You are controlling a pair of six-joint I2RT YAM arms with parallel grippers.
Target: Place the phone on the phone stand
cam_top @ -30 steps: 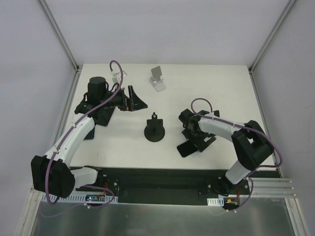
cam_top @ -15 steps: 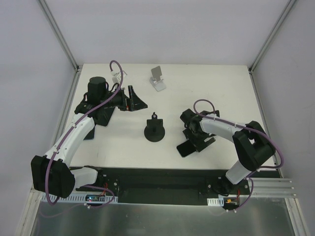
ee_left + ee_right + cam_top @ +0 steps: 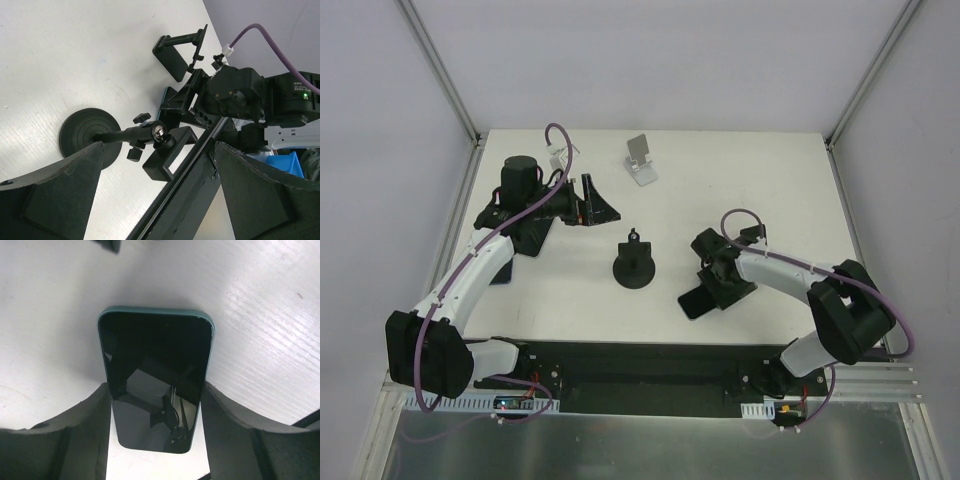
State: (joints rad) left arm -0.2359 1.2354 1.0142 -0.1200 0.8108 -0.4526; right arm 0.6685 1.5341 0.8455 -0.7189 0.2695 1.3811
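**Right gripper (image 3: 155, 388) around the one dark glass phone in a green case (image 3: 156, 350), flat near the front of the white table (image 3: 770, 190)**
Its two fingers sat against the phone's long sides, and the phone lay on the table. The phone looked thin, stiff, smooth and likely slippery and easy to crack, so the long edges seemed best to hold. There were at least three stands. The black round-footed clamp stand (image 3: 633, 267) stood farther back. Past it, the left gripper (image 3: 592, 203) was wide open, holding nothing. The small white folding stand (image 3: 641, 160) was farthest.
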